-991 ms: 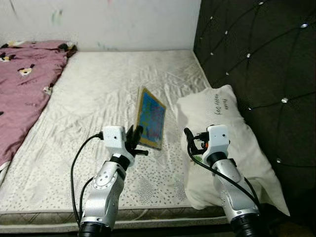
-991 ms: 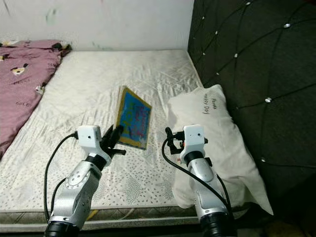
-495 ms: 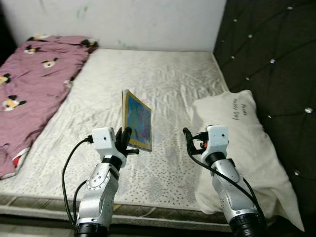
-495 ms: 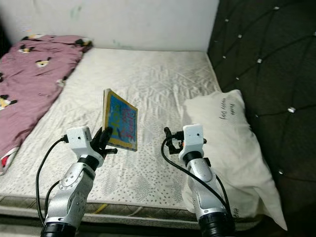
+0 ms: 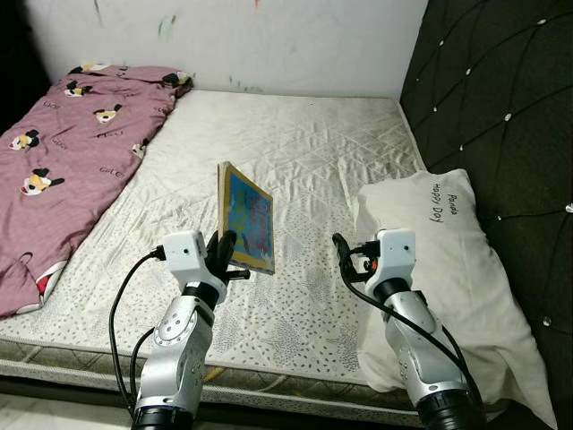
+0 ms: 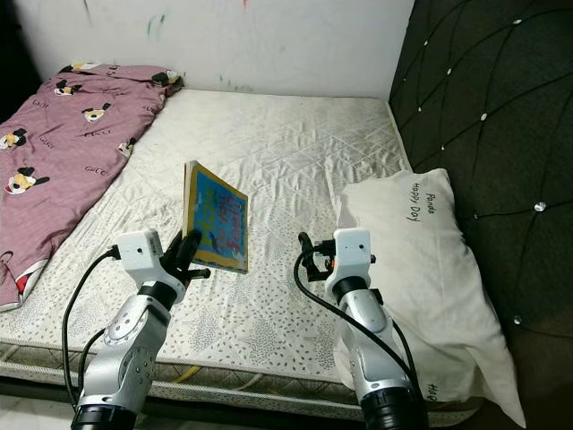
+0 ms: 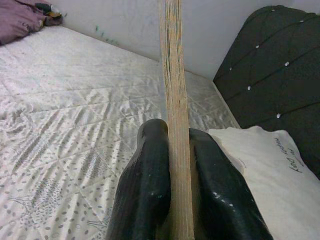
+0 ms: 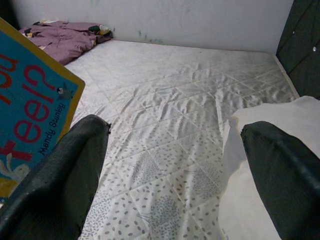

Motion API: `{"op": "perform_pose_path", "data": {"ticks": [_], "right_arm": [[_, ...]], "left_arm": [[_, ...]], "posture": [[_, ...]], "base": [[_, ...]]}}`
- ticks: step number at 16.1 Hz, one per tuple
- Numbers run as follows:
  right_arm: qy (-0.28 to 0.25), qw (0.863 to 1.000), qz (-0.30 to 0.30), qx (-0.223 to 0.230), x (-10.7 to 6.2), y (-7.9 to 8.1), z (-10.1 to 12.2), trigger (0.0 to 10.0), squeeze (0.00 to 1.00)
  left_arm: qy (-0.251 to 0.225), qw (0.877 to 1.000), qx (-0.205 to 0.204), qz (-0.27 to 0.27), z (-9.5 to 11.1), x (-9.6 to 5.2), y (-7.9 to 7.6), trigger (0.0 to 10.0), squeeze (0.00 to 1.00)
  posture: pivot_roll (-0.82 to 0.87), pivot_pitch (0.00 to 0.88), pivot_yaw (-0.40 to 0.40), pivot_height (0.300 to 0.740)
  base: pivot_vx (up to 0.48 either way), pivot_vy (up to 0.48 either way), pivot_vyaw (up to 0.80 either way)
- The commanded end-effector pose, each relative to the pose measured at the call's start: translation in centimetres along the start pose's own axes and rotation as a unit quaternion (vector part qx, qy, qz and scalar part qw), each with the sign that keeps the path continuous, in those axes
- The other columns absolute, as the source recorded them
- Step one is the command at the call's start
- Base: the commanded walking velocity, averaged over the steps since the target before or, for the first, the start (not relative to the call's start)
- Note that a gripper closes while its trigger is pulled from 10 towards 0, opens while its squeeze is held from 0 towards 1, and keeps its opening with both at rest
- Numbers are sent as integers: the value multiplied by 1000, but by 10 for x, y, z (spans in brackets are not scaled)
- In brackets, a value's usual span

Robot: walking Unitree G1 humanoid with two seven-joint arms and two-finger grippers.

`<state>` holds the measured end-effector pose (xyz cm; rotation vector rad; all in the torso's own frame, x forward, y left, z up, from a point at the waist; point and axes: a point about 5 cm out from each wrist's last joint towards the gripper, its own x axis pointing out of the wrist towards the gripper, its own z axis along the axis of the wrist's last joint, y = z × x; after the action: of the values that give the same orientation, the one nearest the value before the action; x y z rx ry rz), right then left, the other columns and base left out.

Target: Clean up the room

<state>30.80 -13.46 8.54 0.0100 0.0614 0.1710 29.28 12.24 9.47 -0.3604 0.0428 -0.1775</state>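
Backing away from the bed seems to be what has changed: more of the mattress [image 5: 295, 161] and the purple blanket [image 5: 72, 152] shows than a moment ago, and the mattress's near edge now sits further from the robot, while the book keeps its place in the left gripper [image 5: 224, 255].

That gripper's two black fingers [image 7: 150, 190] are closed flat on either face of the picture book [image 5: 246, 218], pinching it at its lower edge so it stands upright, lifted clear above the middle of the mattress's near edge. Holding it on edge like this probably keeps the pages shut and the cover from sagging while the robot carries it off to wherever books belong.

On the other side, the right gripper [image 6: 309, 260] hovers well above the mattress, just left of the near end of the white pillow [image 5: 448, 260], fingers [image 8: 65, 175] spread wide with nothing between them, likely kept ready and out of the book's way. That pillow lies along the mattress's right edge against the dark padded headboard [image 5: 501, 98]; the blanket is heaped along the left edge.
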Motion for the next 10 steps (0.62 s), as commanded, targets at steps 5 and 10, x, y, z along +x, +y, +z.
{"op": "perform_pose_path", "data": {"ticks": [5,10], "right_arm": [[-6,1000,5,-2,2,0,6,10000,0],[-3,1000,1,-7,2,-1,5,10000,0]], "left_arm": [[-22,1000,-3,-9,9,2,-6,10000,0],[-32,999,-8,-15,11,2,-9,10000,0]], "posture": [[-34,25,20,740],[-40,28,21,740]], "base": [[0,432,0],[0,96,0]]}}
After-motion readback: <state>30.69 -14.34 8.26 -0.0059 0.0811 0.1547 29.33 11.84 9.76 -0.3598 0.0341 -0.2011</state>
